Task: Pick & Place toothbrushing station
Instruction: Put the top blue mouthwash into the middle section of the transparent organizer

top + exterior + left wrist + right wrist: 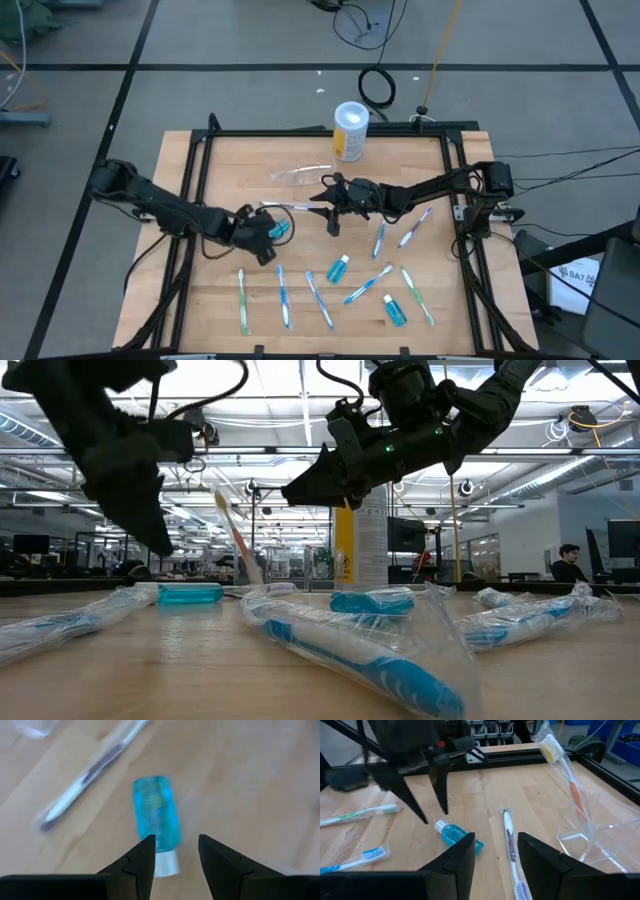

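Hovering left gripper point(176, 842): it hangs low over a small see-through blue bottle with a white cap point(155, 812), at about 9 o'clock from the table's middle.
Left jaws: apart, one dark finger on each side of the cap end, nothing pinched. I think it is lined up to grab the bottle.
Right gripper point(496, 840): up in the air near the middle of the wooden table point(230, 170), pointing toward the left arm.
Right jaws: apart and holding nothing. It looks like it is waiting.
Task's thing: the small clear plastic cup point(592, 837) sits at about 12 o'clock from the middle, near the right gripper.
Inside the cup: a wrapped toothbrush with yellow bristles point(560, 765) leans in it, head up. The cup's wall is what props it.
Behind the cup: a tall yellow container with a white and blue lid point(350, 130) stands at the far edge, about 1 o'clock.
Spare things: more wrapped toothbrushes point(283, 295) and blue bottles lie flat around 6 o'clock, I guess waiting their turn.
Top view only: where everything sits on the table.
Right wrist and low views: the brush standing in the cup.
Left and right wrist views: the gap between the left fingers and the bottle's cap.
Low view only: both grippers are off the wood.
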`<action>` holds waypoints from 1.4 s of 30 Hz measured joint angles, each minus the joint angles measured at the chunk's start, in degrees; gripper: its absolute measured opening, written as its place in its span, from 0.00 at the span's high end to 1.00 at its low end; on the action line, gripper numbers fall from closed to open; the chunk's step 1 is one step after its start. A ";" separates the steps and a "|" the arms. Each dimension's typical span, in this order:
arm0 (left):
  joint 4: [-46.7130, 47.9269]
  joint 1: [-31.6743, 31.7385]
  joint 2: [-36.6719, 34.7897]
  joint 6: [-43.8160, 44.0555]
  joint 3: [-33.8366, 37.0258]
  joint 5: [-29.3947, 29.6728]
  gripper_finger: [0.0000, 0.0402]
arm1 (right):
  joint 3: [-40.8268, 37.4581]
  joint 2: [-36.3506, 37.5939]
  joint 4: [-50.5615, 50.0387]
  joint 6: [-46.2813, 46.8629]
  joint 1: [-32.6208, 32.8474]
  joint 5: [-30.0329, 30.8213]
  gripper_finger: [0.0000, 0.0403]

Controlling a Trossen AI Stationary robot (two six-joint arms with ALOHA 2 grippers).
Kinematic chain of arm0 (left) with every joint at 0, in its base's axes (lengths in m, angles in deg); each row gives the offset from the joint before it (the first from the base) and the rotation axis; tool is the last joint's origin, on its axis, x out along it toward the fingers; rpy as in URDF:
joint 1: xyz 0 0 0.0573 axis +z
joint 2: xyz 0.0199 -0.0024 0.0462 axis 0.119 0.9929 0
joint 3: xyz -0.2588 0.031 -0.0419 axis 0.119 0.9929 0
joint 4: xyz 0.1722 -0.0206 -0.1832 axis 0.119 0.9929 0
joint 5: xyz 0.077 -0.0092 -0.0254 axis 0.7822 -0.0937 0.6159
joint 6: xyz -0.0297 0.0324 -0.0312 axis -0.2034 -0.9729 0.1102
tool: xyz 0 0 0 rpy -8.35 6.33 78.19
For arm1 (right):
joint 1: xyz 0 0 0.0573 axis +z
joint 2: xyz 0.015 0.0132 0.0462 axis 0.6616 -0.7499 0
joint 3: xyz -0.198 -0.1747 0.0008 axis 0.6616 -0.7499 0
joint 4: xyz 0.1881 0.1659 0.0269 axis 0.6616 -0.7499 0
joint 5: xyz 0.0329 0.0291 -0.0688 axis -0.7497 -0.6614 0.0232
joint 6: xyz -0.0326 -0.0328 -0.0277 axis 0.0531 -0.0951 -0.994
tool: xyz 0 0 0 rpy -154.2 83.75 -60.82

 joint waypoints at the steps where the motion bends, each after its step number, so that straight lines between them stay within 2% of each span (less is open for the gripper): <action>1: 0.69 -0.41 0.74 1.61 0.00 1.61 0.61 | 0.00 -0.01 -0.01 0.00 0.00 0.00 0.65; 4: 1.55 -1.20 2.33 4.22 0.01 3.83 0.61 | 0.00 -0.02 0.00 0.00 -0.01 0.01 0.65; 14: 1.35 -3.28 5.48 6.73 0.05 2.31 0.61 | 0.00 -0.02 -0.02 0.00 0.00 0.02 0.65; 25: 0.31 -3.57 5.62 11.13 4.56 3.90 0.61 | 0.00 -0.02 -0.02 0.00 -0.02 0.02 0.65; 28: -2.47 -3.57 5.62 8.88 6.03 4.26 0.61 | 0.00 -0.02 -0.02 0.00 0.06 0.02 0.65; 35: -15.33 -3.57 5.53 -0.83 10.14 5.63 0.61 | 0.00 -0.02 -0.63 -0.44 0.13 0.02 0.65; 42: -16.79 -3.33 5.49 -1.56 11.08 5.28 0.62 | -0.02 -0.02 -1.39 -0.44 0.48 0.02 0.65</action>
